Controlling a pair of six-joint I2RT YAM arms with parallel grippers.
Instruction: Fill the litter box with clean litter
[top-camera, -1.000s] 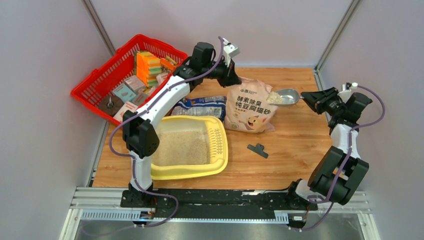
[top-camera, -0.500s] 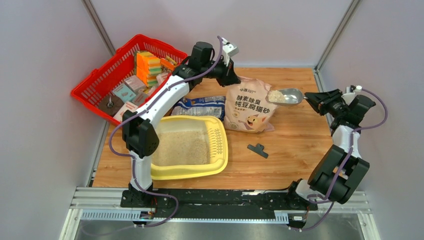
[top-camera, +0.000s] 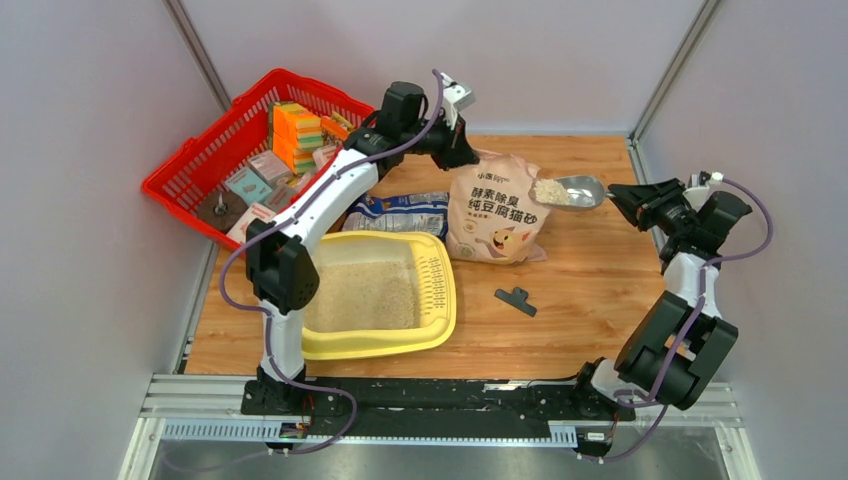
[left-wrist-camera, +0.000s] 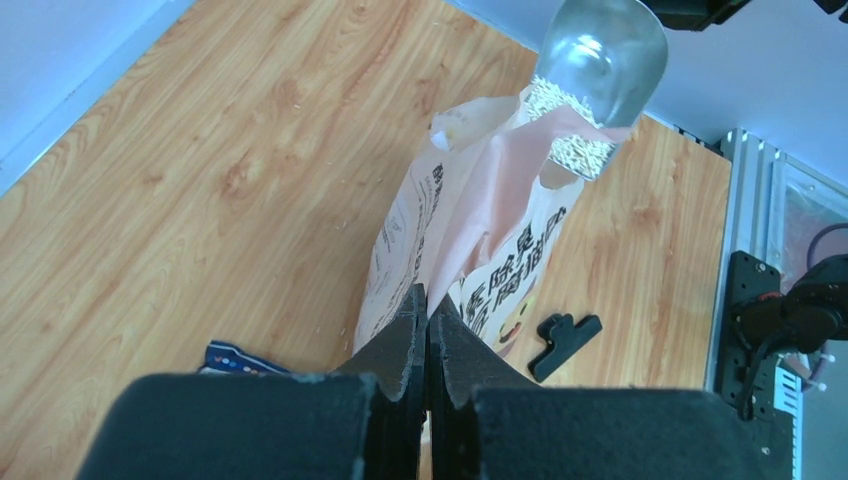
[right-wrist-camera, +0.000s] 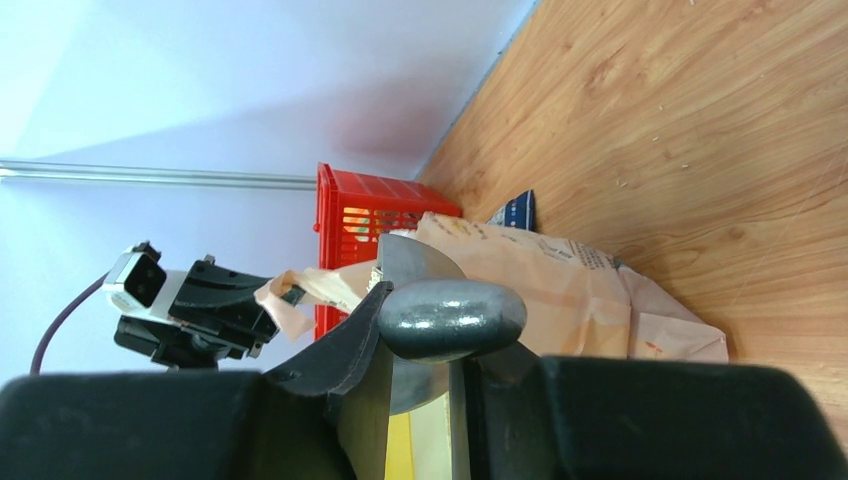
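left end effector (top-camera: 462, 152) pinched fully closed on the tan litter bag's (top-camera: 497, 215) top edge. right end effector (top-camera: 618, 196) grips the metal scoop (top-camera: 578, 188), heaped with clean litter (top-camera: 550, 191), at the bag's mouth. the partly filled litter box (top-camera: 440, 320) sits on the surface (top-camera: 600, 290), 8 o'clock from the scoop.

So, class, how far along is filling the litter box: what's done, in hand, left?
Done: litter covers the litter box floor. In hand: the left gripper pinches the bag top; the right gripper holds a loaded scoop at its mouth. Left: tipping that scoop into the box.
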